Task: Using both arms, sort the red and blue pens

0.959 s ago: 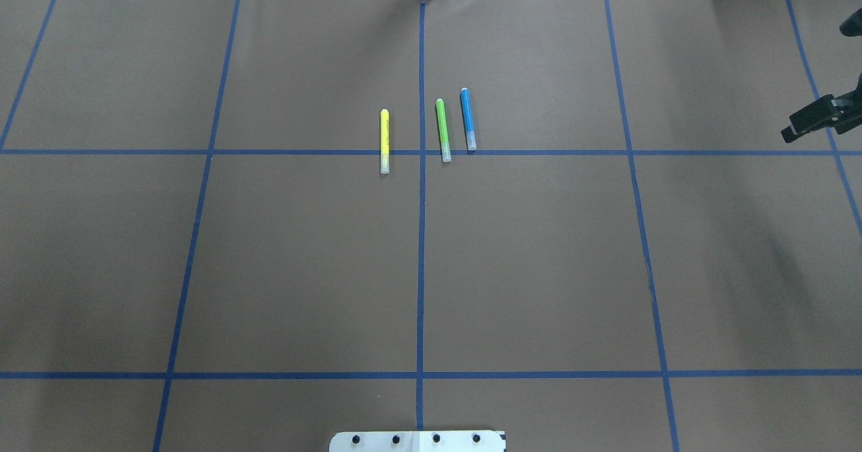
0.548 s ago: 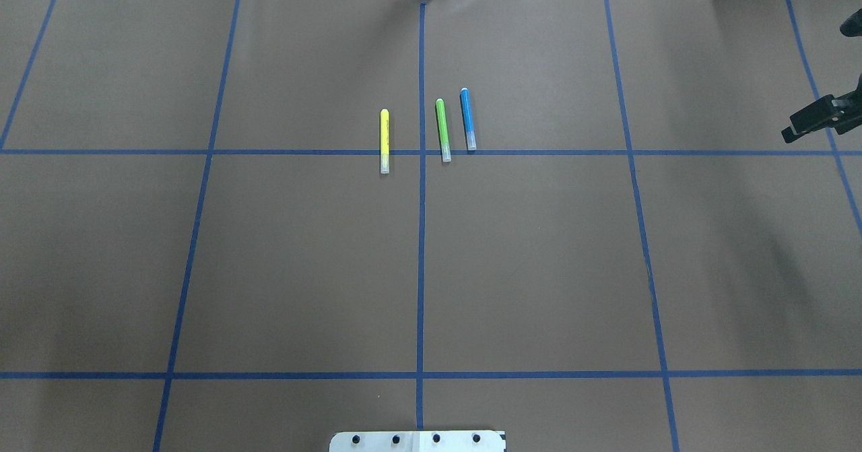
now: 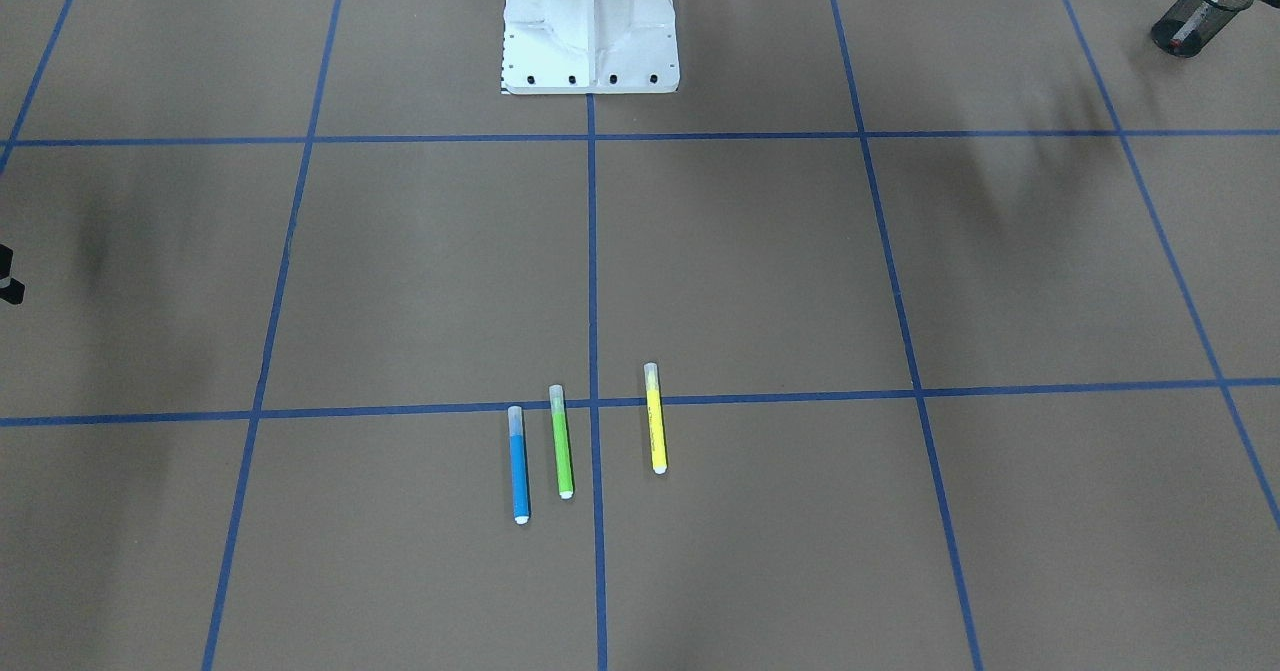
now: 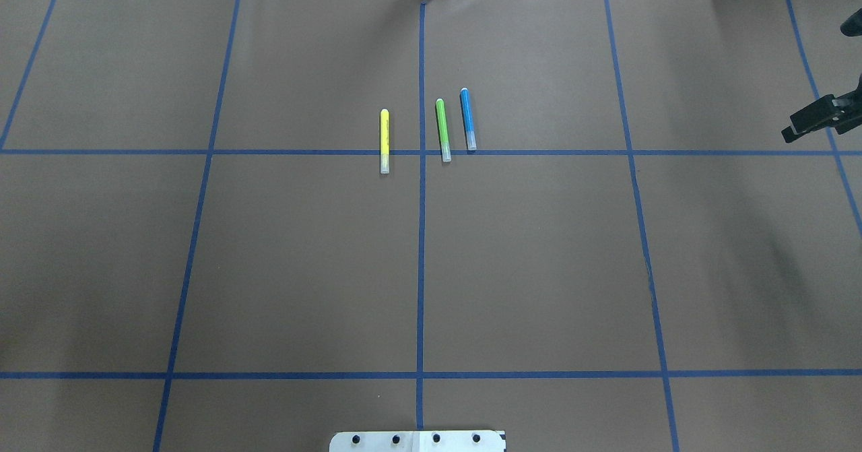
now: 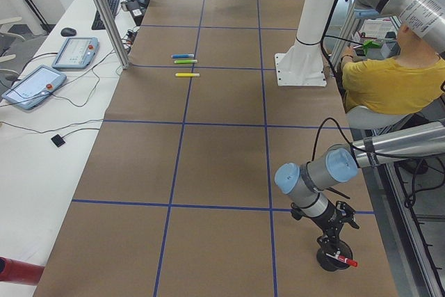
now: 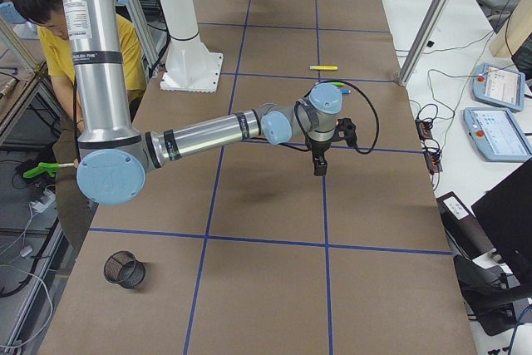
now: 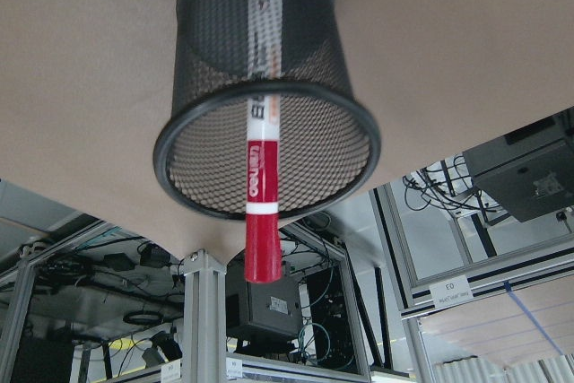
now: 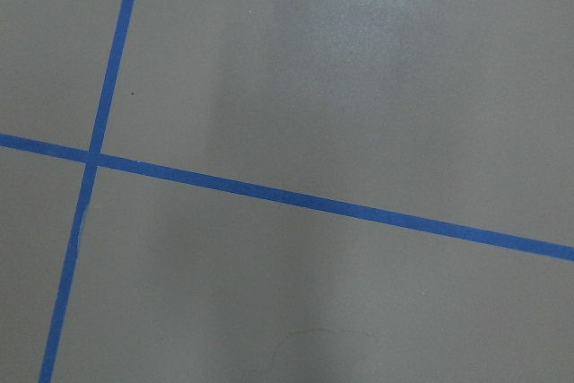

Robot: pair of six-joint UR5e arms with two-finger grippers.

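Note:
The blue pen (image 4: 467, 119) lies flat near the table's middle, just right of the centre tape line, also seen in the front view (image 3: 518, 464). The red pen (image 7: 261, 186) stands tilted inside a black mesh cup (image 7: 193, 190) at the table's left end, red cap upward. My left gripper (image 5: 336, 240) hangs just above that cup (image 5: 325, 262); I cannot tell whether it is open or shut. My right gripper (image 4: 789, 133) hovers over bare paper at the right edge, far from the blue pen, its finger gap not readable.
A lime-green marker (image 4: 442, 131) and a yellow marker (image 4: 384, 141) lie parallel beside the blue pen. A second, empty mesh cup (image 6: 125, 269) stands at the right end. The white pedestal (image 3: 590, 21) sits at my base. A person in a yellow shirt (image 5: 389, 81) sits behind me.

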